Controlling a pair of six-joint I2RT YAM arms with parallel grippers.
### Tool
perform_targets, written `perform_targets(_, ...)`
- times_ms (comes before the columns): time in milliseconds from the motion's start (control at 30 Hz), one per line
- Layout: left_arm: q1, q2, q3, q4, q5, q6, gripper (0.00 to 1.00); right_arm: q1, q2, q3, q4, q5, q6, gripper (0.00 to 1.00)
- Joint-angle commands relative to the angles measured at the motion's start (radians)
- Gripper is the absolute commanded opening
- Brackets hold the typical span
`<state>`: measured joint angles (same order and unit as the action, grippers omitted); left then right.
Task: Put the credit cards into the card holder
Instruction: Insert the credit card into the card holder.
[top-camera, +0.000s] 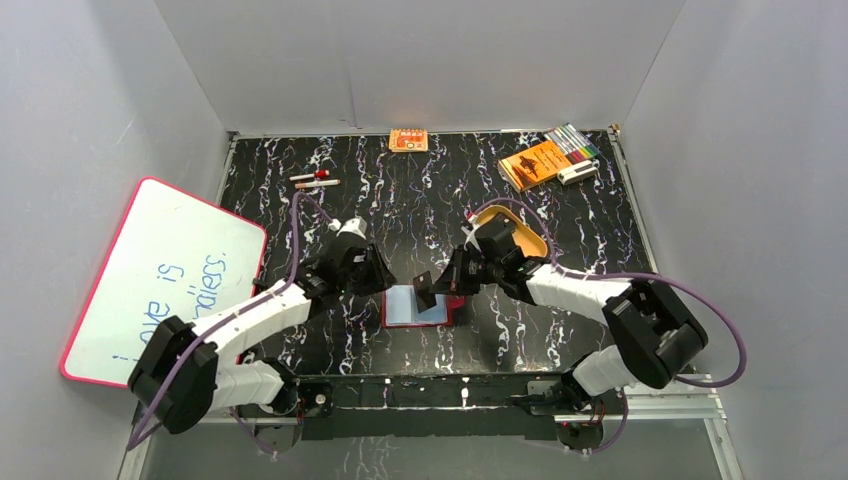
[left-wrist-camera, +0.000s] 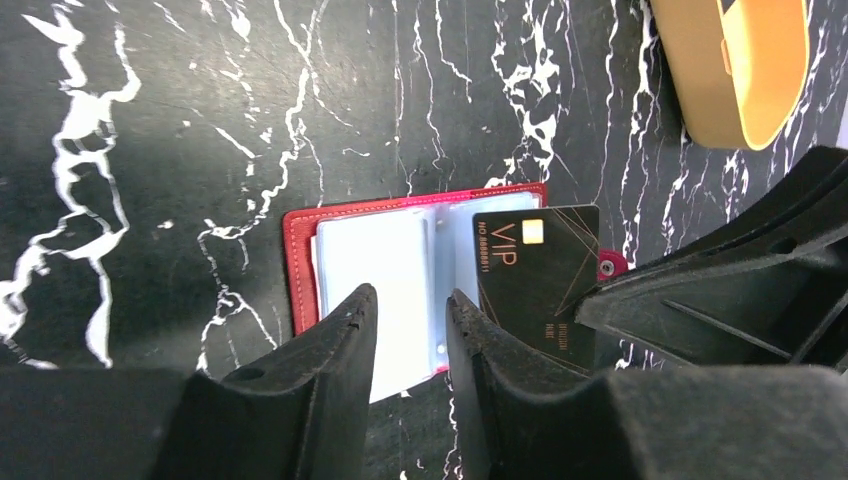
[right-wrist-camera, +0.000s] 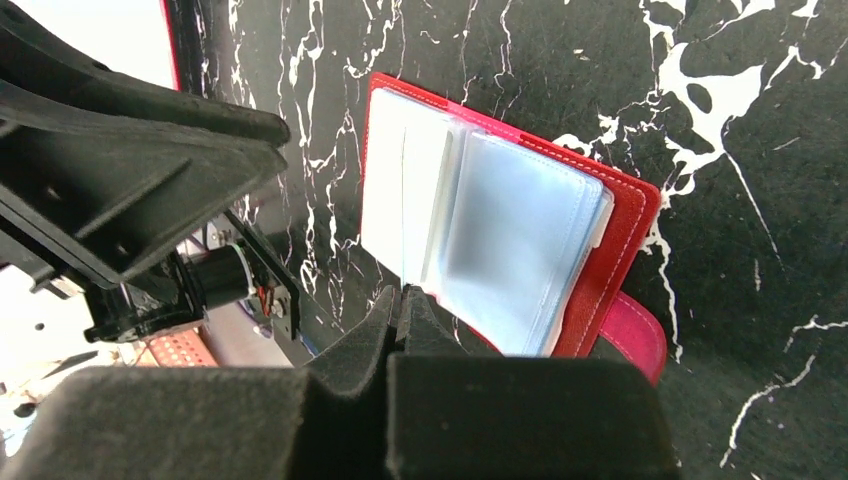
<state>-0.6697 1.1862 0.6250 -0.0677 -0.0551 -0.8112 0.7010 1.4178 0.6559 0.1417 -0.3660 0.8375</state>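
Note:
The card holder (top-camera: 410, 310) lies open on the black marbled table, red cover down and pale bluish sleeves up. It also shows in the left wrist view (left-wrist-camera: 385, 260) and the right wrist view (right-wrist-camera: 500, 230). My right gripper (top-camera: 443, 285) is shut on a black credit card (left-wrist-camera: 535, 275) marked VIP and holds it tilted over the holder's right sleeves, its lower edge still above them. In the right wrist view the card shows only edge-on between the shut fingertips of that gripper (right-wrist-camera: 401, 298). My left gripper (left-wrist-camera: 412, 300) is open and empty, low over the holder's back left corner.
A tan oval tray (top-camera: 522, 232) lies just behind the right gripper. An orange booklet (top-camera: 533, 163), a marker pack (top-camera: 572, 140) and a small orange box (top-camera: 408, 140) are at the back. Two markers (top-camera: 315, 181) lie back left. A whiteboard (top-camera: 160, 275) leans at the left.

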Motion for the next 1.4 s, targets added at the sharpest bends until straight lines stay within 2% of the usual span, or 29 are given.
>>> perform_targets(0, -0.003, 0.069, -0.027, 0.062, 0.085, -0.009, 0.27, 0.005, 0.041, -0.018, 0.102, -0.01, 0.059, 0.0)
perform_targets(267, -0.001, 0.123, -0.053, 0.039, 0.007, -0.028, 0.2, 0.008, 0.072, -0.024, 0.08, -0.029, 0.062, 0.0)
perform_targets(667, -0.002, 0.087, -0.073, 0.007, -0.033, -0.042, 0.19, 0.022, 0.125, -0.012, 0.058, -0.043, 0.071, 0.0)
perform_targets(1100, -0.003, 0.083, -0.084, -0.06, -0.095, -0.07, 0.18, 0.037, 0.17, -0.018, 0.132, -0.082, 0.096, 0.0)
perform_targets(1367, -0.002, 0.137, -0.095, -0.065, -0.08, -0.083, 0.11, 0.042, 0.179, -0.027, 0.169, -0.098, 0.098, 0.0)
